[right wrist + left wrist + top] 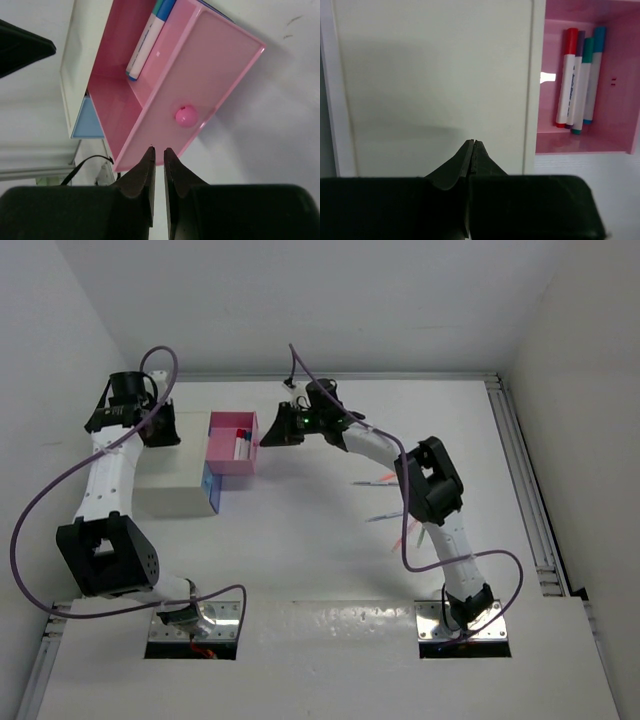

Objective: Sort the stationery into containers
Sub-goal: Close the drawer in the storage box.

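Pink drawer (170, 95) sat pulled out of the white cabinet (175, 480) with markers (577, 80) inside, right gripper (158, 150) nearly closed, empty, just before its knob (186, 116), left gripper (472, 143) closed, empty, over the cabinet; a push risked sliding the drawer askew.

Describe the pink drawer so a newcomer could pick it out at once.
Find the white cabinet on the table's left half, under the left arm. The pink drawer juts out from its far right corner, just in front of the right gripper. Unlike the blue drawer beside it, it holds markers and has a round pink knob.
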You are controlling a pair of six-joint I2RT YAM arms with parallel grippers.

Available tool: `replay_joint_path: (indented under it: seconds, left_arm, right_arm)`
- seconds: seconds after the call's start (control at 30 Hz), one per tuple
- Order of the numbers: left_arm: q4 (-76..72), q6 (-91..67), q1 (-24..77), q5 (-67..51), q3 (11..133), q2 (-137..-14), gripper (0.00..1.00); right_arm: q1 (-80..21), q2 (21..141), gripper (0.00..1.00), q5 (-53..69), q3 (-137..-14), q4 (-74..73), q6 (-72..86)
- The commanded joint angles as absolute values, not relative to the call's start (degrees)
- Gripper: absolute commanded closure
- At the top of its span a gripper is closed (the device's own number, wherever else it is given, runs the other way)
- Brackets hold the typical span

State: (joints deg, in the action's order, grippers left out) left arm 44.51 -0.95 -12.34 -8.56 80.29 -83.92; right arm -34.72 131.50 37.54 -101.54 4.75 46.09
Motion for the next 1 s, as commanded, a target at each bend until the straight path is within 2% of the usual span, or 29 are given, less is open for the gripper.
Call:
replay_joint_path:
  seconds: [0.0,0.53,0.77,0.97]
  left_arm:
    - [43.77,-0.26,-14.15,-10.54,78.41,-83.67,0.94]
    - [39.46,1.14,-16.08,-19.59,72.33,-85.96,0.91]
    - [39.29,1.58,-16.08,-20.04,72.51,-87.36,0.91]
    - [38.76,1.76,-16.08,-20.3,71.9,-88.06,0.91]
  right_arm:
    - [-36.47,133.24,0.89,37.44,-105.02,9.31,48.33]
    - [-38.06,139.65,0.82,34.89,-109.68,14.58,50.36]
    - [-39.64,142.91,0.76,32.79,-111.18,20.91,53.87]
    - [-41.39,145.72,0.75,29.98,-112.94,25.84,56.25]
